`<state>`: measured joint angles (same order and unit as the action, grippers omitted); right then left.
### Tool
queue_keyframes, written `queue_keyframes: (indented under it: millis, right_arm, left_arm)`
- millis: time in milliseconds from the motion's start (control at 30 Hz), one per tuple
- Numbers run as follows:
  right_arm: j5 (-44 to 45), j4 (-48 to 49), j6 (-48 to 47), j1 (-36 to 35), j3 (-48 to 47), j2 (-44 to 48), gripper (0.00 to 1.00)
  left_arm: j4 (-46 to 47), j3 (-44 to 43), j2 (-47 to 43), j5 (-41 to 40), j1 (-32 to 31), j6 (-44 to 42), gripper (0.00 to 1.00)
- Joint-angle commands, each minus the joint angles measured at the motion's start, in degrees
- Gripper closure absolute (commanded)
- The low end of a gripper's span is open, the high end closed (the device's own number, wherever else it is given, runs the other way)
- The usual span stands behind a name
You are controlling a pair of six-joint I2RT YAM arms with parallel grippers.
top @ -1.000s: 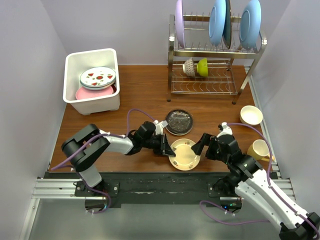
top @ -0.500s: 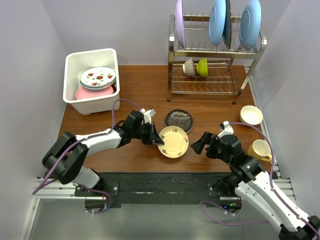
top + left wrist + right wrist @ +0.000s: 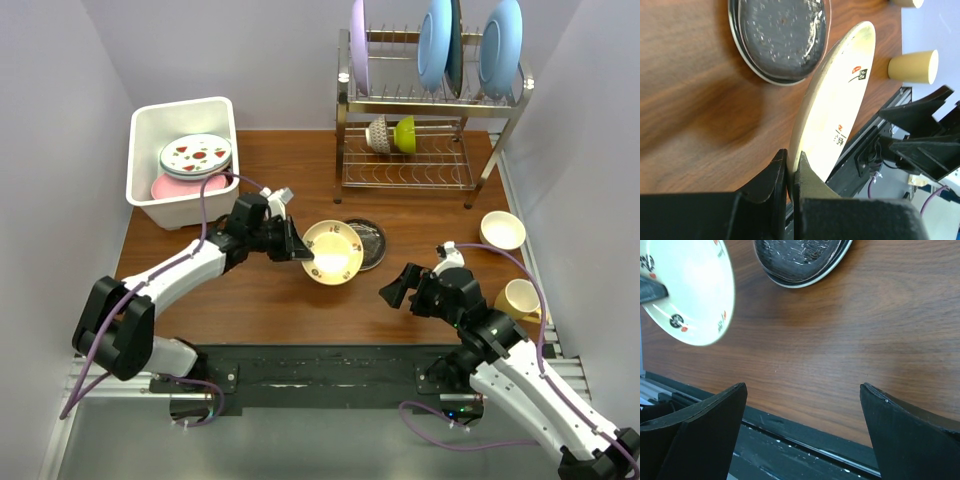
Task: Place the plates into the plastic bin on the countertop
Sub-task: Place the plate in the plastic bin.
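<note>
My left gripper is shut on the rim of the small yellowish plate and holds it tilted above the countertop; the grip shows edge-on in the left wrist view. The dark glass plate lies flat on the wood just right of it, also in the right wrist view, but left of it in the left wrist view. The white plastic bin stands at the back left and holds the fruit-motif plate on top of the pink plate. My right gripper is open and empty over bare wood.
A two-tier steel wire rack stands at the back right with a lilac plate, light-blue plates and small bowls. A cream bowl and a mug sit at the right edge.
My left gripper has lifted the yellowish plate off the countertop near the front and carried it back and to the left, beside the dark plate. My right gripper has barely moved.
</note>
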<state>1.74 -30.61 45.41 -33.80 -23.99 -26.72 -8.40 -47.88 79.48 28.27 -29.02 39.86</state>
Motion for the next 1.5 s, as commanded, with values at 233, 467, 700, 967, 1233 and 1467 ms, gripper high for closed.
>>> queue_keyframes:
  millis: [233,467,700,967,1233,1467]
  right_arm:
    - [-1.6,3.3,-0.1,-0.2,-1.1,-1.9,0.01]
    - [-1.6,4.2,-0.1,-0.2,-0.5,-3.0,0.01]
    - [-2.7,5.6,0.0,-0.3,-0.3,-4.7,0.01]
    - [-2.9,6.2,-0.1,-0.3,0.0,-5.6,0.01]
    - [-3.4,7.5,-0.1,-0.3,0.5,-6.9,0.01]
    - [-3.6,7.8,-0.1,-0.3,1.0,-7.6,0.01]
  left_arm:
    - [-4.3,-11.9,0.8,3.9,6.1,-3.2,1.0]
    - [-5.7,-19.2,3.6,7.0,12.1,-3.5,1.0]
    - [-9.3,-27.9,7.0,7.4,16.4,-4.2,1.0]
    - [-10.5,-36.2,11.5,8.7,23.0,-2.4,1.0]
    - [-10.3,-42.1,15.5,10.2,30.7,-1.1,1.0]
    - [-8.3,-43.8,17.4,10.3,36.2,1.4,1.0]
